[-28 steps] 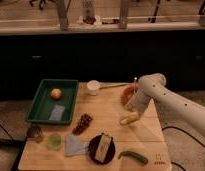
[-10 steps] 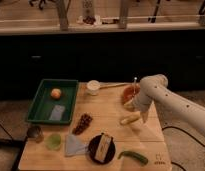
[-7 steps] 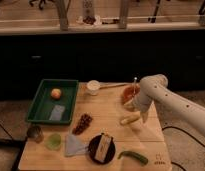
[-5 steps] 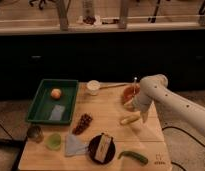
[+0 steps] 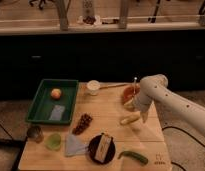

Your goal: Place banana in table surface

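The banana (image 5: 129, 119) is small and pale yellow. It lies on the right part of the tan plank table surface (image 5: 106, 109). My gripper (image 5: 140, 115) hangs at the end of the white arm that comes in from the right. It is low over the table, right at the banana's right end. I cannot tell whether it touches or holds the banana. The curved green vegetable (image 5: 133, 157) lies near the front edge, below the banana.
A green tray (image 5: 43, 89) at the left holds a round orange fruit (image 5: 56, 93) and a pale sponge (image 5: 57, 112). A red bowl (image 5: 130, 94), a white cup (image 5: 93, 87) and a wooden-handled utensil (image 5: 114, 86) stand behind. Dark fruit (image 5: 83, 123), a black plate (image 5: 102, 147), a green cup (image 5: 54, 141) and a can (image 5: 34, 132) are in front.
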